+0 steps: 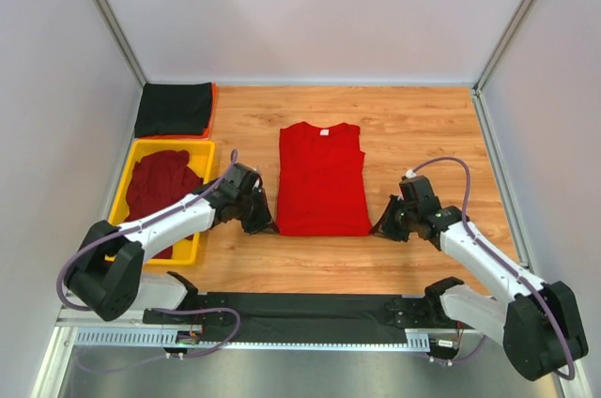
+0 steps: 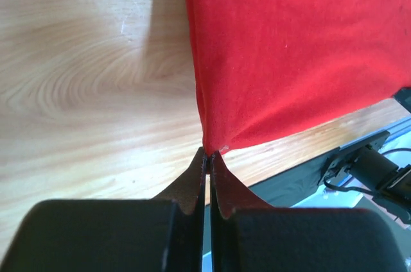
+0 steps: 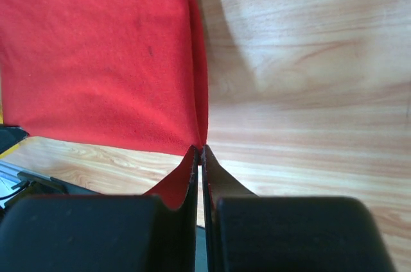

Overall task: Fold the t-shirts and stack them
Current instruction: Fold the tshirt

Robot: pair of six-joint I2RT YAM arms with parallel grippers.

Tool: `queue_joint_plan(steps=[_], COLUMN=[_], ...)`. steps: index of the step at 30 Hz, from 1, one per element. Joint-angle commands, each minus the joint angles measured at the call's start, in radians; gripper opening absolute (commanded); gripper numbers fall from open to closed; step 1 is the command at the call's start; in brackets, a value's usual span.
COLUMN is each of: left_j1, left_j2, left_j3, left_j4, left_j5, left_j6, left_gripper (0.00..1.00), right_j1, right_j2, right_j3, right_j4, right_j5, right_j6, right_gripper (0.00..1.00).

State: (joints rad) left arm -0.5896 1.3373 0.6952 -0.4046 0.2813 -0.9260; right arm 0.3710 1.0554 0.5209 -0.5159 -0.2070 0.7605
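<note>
the red t-shirt [image 1: 321, 177] lies mid-bench, sleeves already folded in. the left gripper [image 1: 266, 225] and right gripper [image 1: 380, 229] are clamped tight on its near hem corners. a folded black t-shirt [image 1: 174, 109] sits at the far-left corner, and maroon t-shirts [image 1: 161, 187] remain unfolded in the yellow tray [image 1: 174, 143].

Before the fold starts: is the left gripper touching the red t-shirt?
Touching. The left wrist view shows the left gripper shut on a corner of the red t-shirt.

The red cloth t-shirt [image 1: 322, 179] lies at the centre of the wooden desk [image 1: 427, 126]. At the left edge, the yellow plastic tray [image 1: 201, 150] holds maroon cloth t-shirts [image 1: 158, 190]. Behind it, in the far left corner, lies the folded black cloth t-shirt [image 1: 175, 109].
</note>
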Motion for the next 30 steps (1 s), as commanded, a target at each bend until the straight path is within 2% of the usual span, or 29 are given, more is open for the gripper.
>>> queue_joint_plan(steps=[1, 7, 13, 19, 30], left_j1=[-0.001, -0.003, -0.001, 0.016, 0.143], left_j2=[-0.061, -0.095, -0.076, 0.025, 0.299], left_j3=[0.064, 0.205, 0.358, 0.535, 0.834], left_j4=[-0.111, -0.237, -0.31, -0.385, -0.404], left_j5=[-0.047, -0.111, -0.18, -0.261, -0.163], left_j6=[0.004, 0.039, 0.087, 0.153, 0.213], left_gripper=[0.0, 0.0, 0.0, 0.0, 0.0], right_j1=[0.005, 0.005, 0.002, 0.002, -0.067], right_j2=[-0.083, -0.13, -0.088, 0.047, 0.322], right_j3=[0.06, 0.203, 0.355, 0.523, 0.769], right_j4=[-0.093, -0.213, -0.246, -0.243, -0.207], right_j5=[0.043, 0.086, 0.144, 0.185, 0.192], right_j6=[-0.012, -0.039, -0.075, -0.124, -0.197], right_gripper=[0.0, 0.0, 0.0, 0.0, 0.0])
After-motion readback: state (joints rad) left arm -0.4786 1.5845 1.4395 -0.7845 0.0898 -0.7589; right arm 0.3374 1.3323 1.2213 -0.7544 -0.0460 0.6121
